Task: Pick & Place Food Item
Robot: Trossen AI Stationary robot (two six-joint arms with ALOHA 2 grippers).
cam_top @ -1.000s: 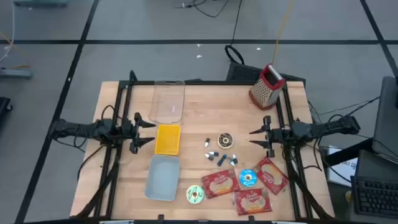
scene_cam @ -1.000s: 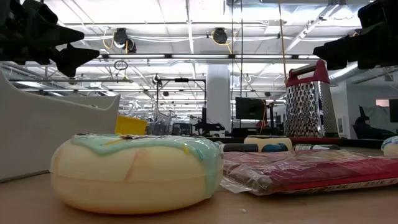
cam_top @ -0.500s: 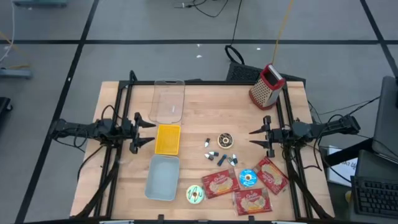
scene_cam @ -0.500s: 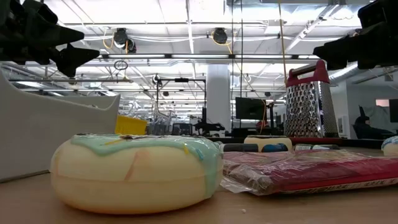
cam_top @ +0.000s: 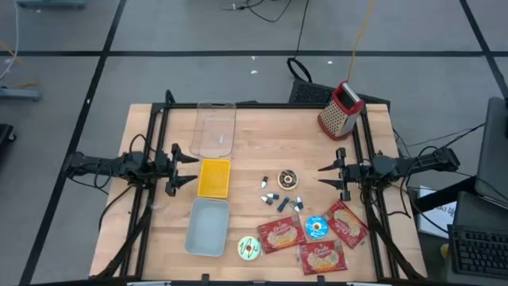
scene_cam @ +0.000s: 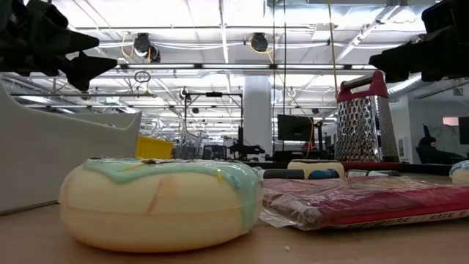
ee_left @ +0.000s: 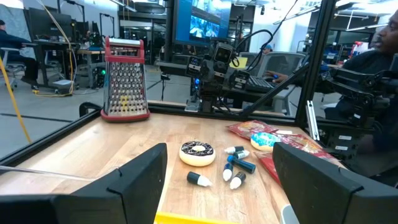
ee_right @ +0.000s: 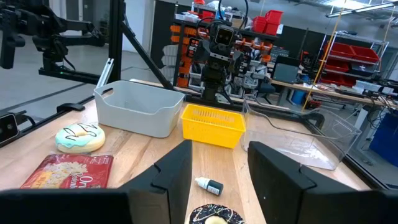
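Near the middle of the high view, just right of centre: round chocolate-iced doughnut, lying flat on the wooden bench, with small blue-capped bottles scattered just below it. Probably the handiest food piece for the right tool, though no pick begun yet. Best taken from straight above, fingers straddling the ring across its width, closed gently since it looks soft. Keep clear of the bottles on the way down.

Toward the lower right: red crinkly snack packets and two more iced doughnuts. Left of centre: yellow slatted basket, a likely drop spot.

Right tool held level above the bench at the mid-right, fingers apart, pointing inward, empty. Left tool mirrored at the mid-left, spread wide, empty, just beside the basket.
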